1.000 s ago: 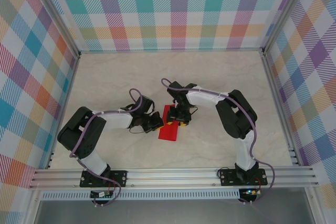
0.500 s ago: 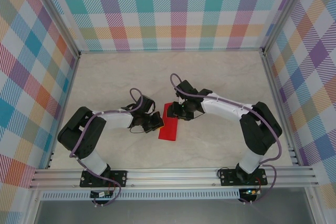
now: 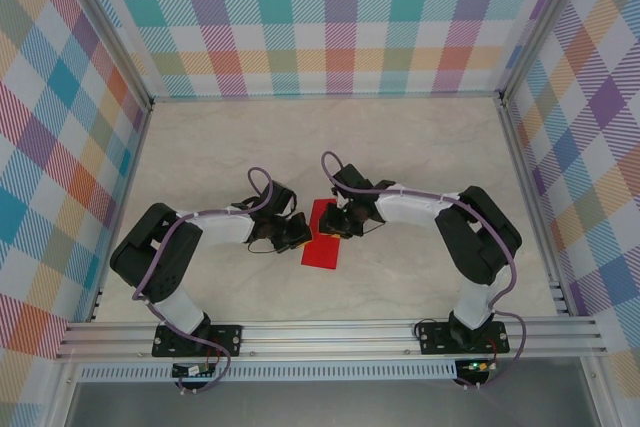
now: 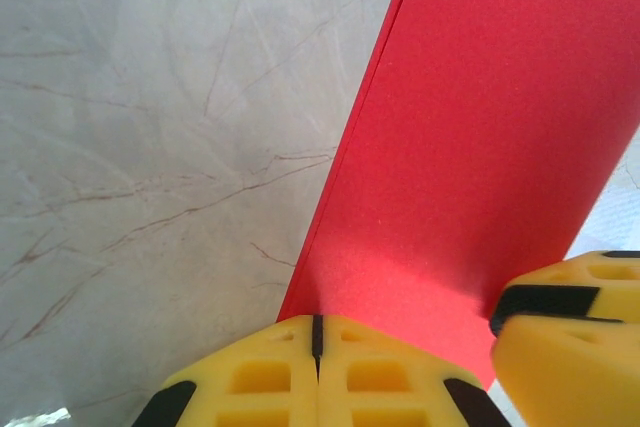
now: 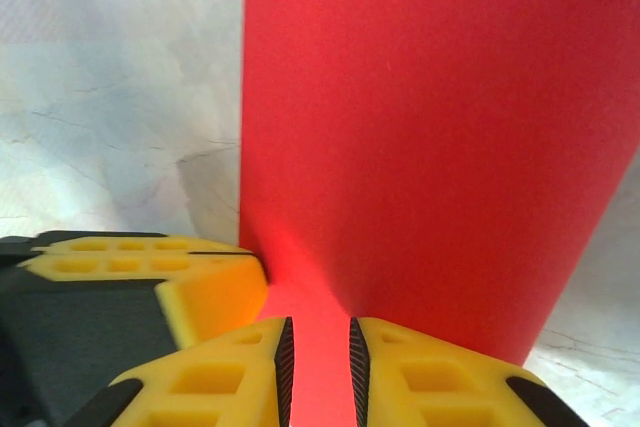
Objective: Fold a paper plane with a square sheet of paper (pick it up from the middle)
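Red paper [image 3: 321,249] on marbled tabletop [image 3: 420,152]

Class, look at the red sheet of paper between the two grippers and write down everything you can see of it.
The square sheet of paper is plain bright red, matte and unmarked. It shows as a narrow rectangle lying on the pale marbled table, and one long edge looks layered, which suggests it is folded in half. The shut left gripper meets one side. The right gripper, its jaws narrowly apart, sits on the opposite side with red showing in the gap.
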